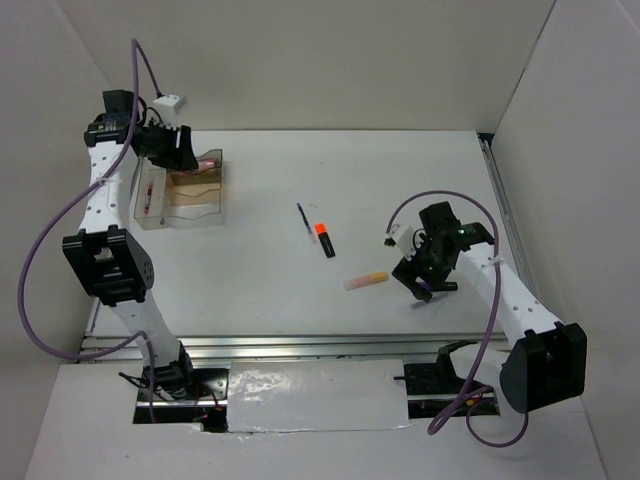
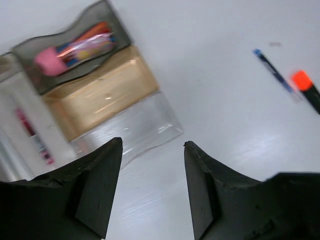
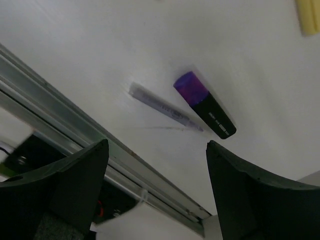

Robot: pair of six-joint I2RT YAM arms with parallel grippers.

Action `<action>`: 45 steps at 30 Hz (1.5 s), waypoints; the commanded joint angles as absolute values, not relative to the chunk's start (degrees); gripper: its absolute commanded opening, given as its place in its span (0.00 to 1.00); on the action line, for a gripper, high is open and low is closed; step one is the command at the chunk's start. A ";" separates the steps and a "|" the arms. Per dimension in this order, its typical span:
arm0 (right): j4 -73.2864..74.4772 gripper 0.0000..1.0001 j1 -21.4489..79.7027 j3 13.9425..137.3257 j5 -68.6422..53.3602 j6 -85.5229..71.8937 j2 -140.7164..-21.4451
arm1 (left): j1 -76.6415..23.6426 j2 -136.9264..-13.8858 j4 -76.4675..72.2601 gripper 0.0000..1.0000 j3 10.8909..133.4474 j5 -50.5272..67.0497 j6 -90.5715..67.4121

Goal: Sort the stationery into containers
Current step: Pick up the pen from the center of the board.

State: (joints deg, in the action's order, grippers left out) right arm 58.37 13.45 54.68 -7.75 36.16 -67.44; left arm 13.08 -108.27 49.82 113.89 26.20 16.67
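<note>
The clear organiser tray (image 1: 182, 222) stands at the far left of the table. In the left wrist view its dark end compartment holds a pink-capped tube (image 2: 75, 50), and a thin red pen (image 2: 31, 131) lies in a side compartment. My left gripper (image 2: 152, 145) hovers open over the tray's clear end (image 2: 135, 125), with nothing between its fingers. A blue pen (image 1: 304, 218), an orange-capped black highlighter (image 1: 325, 238) and a yellow-pink marker (image 1: 366, 281) lie mid-table. My right gripper (image 3: 156, 145) is open above a purple marker (image 3: 205, 105) and a thin pale pen (image 3: 165, 106).
A metal rail (image 3: 75, 100) runs along the table's near edge, close under the right gripper. White walls enclose the table at the back and on both sides. The tip of another yellow object (image 3: 310, 15) shows at the corner of the right wrist view.
</note>
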 commanded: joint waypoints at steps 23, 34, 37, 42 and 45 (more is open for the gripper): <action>49.40 0.70 28.38 44.13 -0.89 58.36 -72.07 | 8.53 -108.28 53.70 0.63 105.91 40.52 18.54; 45.27 0.70 31.11 39.03 3.25 61.34 -74.35 | 8.53 -107.75 53.61 0.63 104.94 41.75 18.90; 44.12 0.69 31.20 38.32 3.78 61.96 -75.14 | 8.52 -107.40 53.44 0.62 104.50 41.57 18.98; 41.41 0.66 31.29 35.69 4.92 63.54 -75.76 | 8.53 -107.49 53.26 0.62 104.59 41.40 18.81; 39.91 0.64 31.46 34.20 5.54 64.51 -75.94 | 8.44 -107.58 52.91 0.62 104.50 41.31 18.46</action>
State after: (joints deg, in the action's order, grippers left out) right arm 43.42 30.65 35.46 4.27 62.28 -75.59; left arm 8.64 -109.82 54.26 104.57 39.35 17.89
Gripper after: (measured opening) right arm 0.649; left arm 0.625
